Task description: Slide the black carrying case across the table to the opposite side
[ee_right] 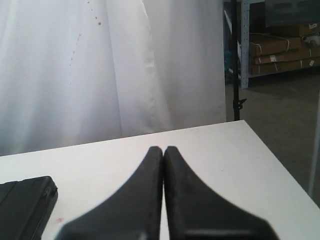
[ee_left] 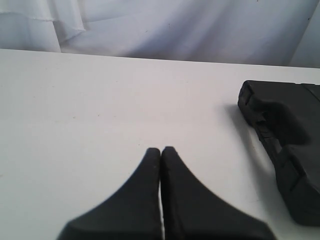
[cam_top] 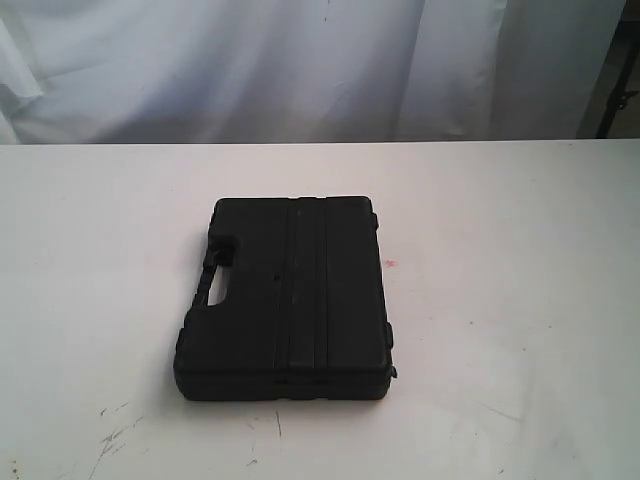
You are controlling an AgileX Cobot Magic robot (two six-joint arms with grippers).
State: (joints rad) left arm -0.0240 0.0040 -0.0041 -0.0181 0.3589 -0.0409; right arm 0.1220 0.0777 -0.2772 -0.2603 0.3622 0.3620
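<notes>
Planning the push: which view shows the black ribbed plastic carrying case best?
Exterior view: the whole black plastic case lies flat on the white table. Left wrist view shows its handle end; right wrist view, one corner.

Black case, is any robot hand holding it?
No, nothing is held. The left hand and right hand are shut and empty, apart from the case.

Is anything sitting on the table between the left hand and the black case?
Nothing visible. In the left wrist view, only bare table lies between the shut left hand and the case.
</notes>
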